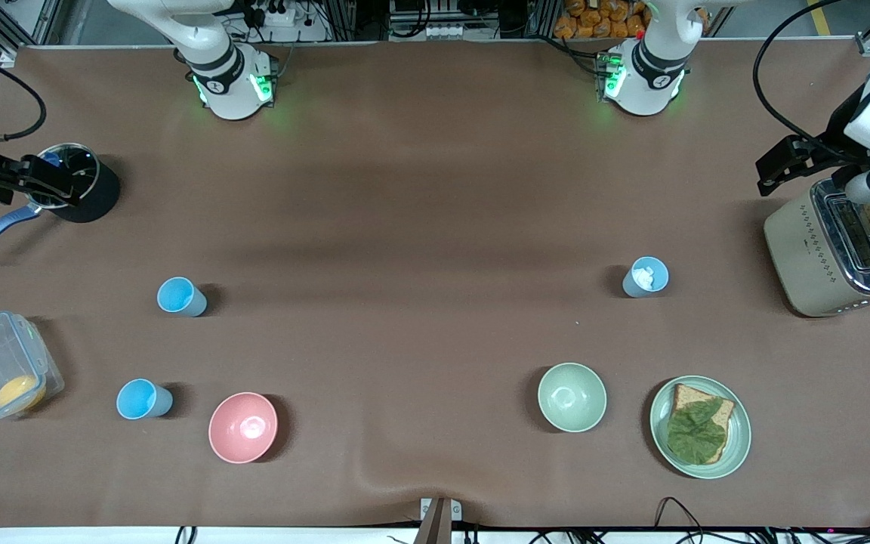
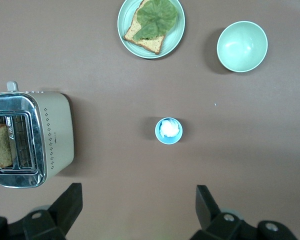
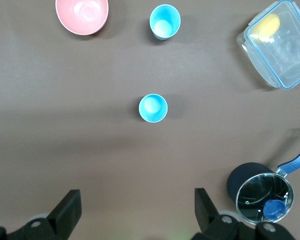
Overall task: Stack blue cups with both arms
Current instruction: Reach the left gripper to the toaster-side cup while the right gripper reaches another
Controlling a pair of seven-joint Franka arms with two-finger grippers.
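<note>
Three blue cups stand upright and apart on the brown table. Two sky-blue cups are at the right arm's end and also show in the right wrist view. A grey-blue cup with something white inside stands at the left arm's end and shows in the left wrist view. My right gripper is open and empty, high over bare table. My left gripper is open and empty, high over bare table.
At the right arm's end are a pink bowl, a clear lidded box and a pot with a blue handle. At the left arm's end are a pale green bowl, a plate with bread and a toaster.
</note>
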